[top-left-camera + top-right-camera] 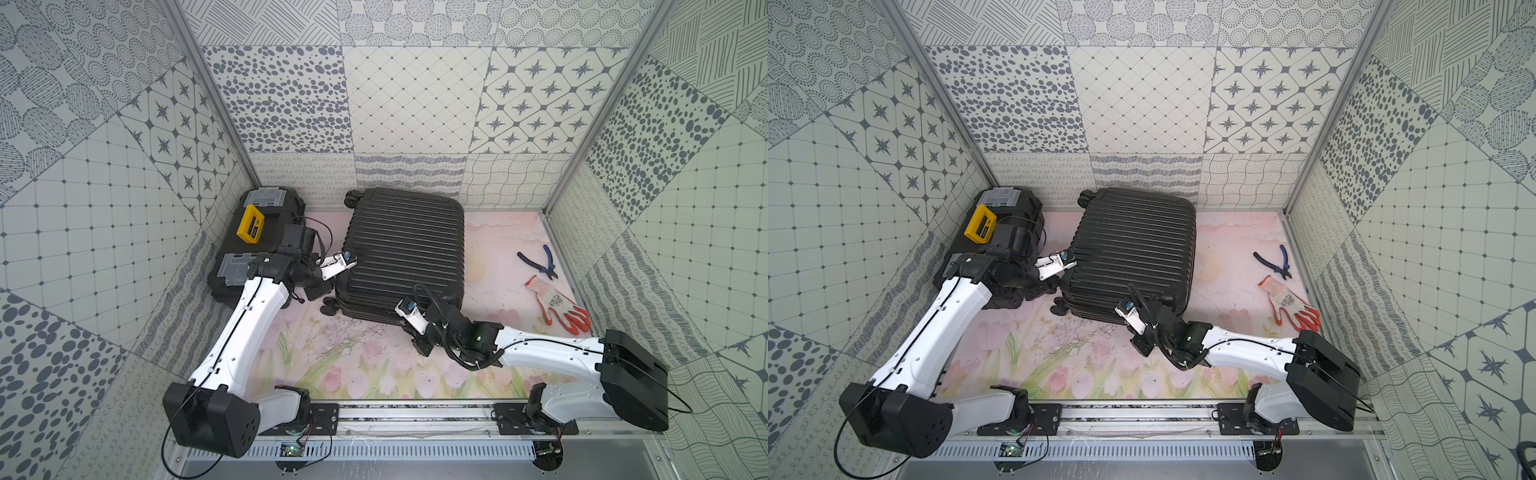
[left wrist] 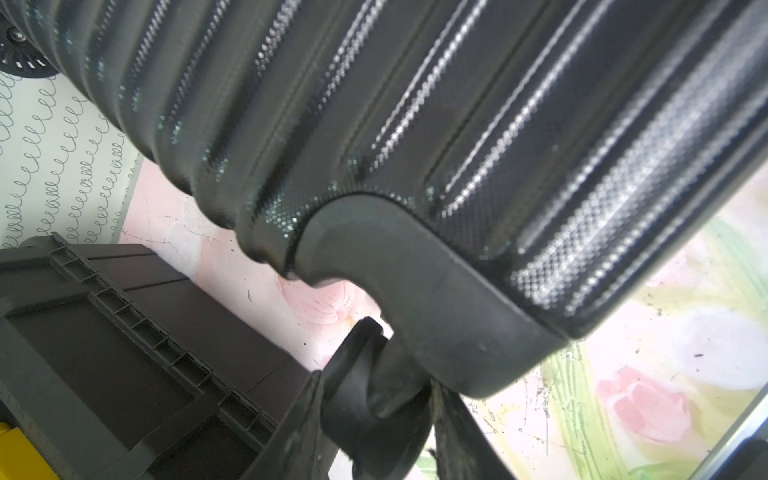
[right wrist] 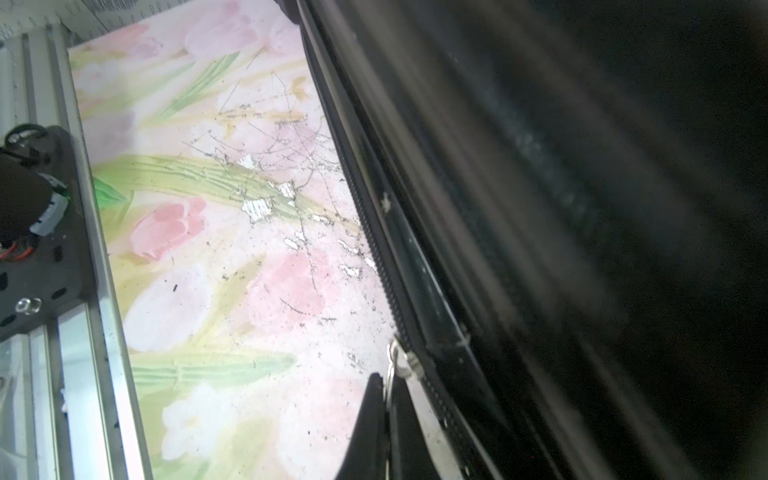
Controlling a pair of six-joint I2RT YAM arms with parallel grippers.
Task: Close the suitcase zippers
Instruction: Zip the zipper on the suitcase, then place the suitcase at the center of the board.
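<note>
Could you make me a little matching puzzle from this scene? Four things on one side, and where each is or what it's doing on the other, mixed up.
Things:
1. left tool
2. right tool
3. toolbox
4. glove

Places or states:
A. lying on the mat beside the pliers
B. pinching the silvery zipper pull
C. clamped around a suitcase wheel
D. back left corner, left of the suitcase

Pairs: 1-C, 2-B, 3-D, 4-A

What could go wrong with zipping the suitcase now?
1. The right gripper pinches only the small silvery metal pull tab; it might slip out.
2. The left gripper steadies the black ribbed hard-shell suitcase by one black double wheel; the wheel could swivel, letting the case slide.
</note>
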